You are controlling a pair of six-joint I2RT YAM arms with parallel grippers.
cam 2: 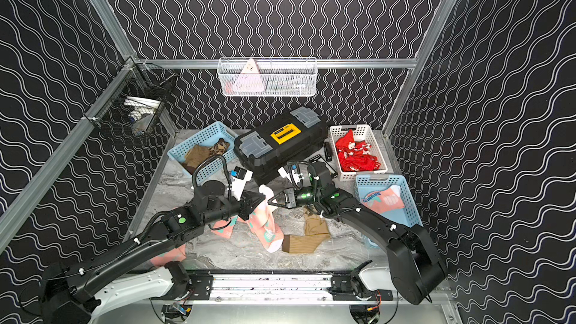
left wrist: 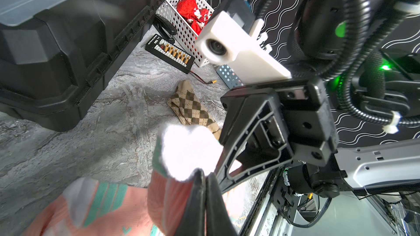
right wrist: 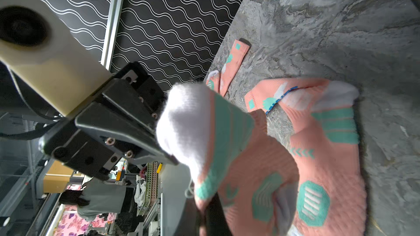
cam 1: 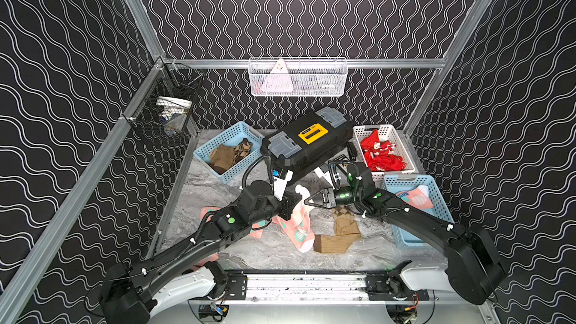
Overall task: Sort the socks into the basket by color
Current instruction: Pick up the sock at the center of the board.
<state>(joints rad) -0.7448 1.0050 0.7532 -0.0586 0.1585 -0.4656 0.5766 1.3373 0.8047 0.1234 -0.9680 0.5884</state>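
Although both top views crowd the contact point, the wrist views settle it for me. Left tool is clamped on the pink sock just under its white toe, raised above mid-bench. Right tool is pinched shut on the same sock. Only the right wrist view tells it clearly from a second pink sock lying flat beneath. Tan argyle sock lies toward the front edge, where bare bench shows.

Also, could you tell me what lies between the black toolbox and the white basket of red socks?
Two small items lie there: a black stapler-like tool and a black board with gold connectors, clearest in the left wrist view.
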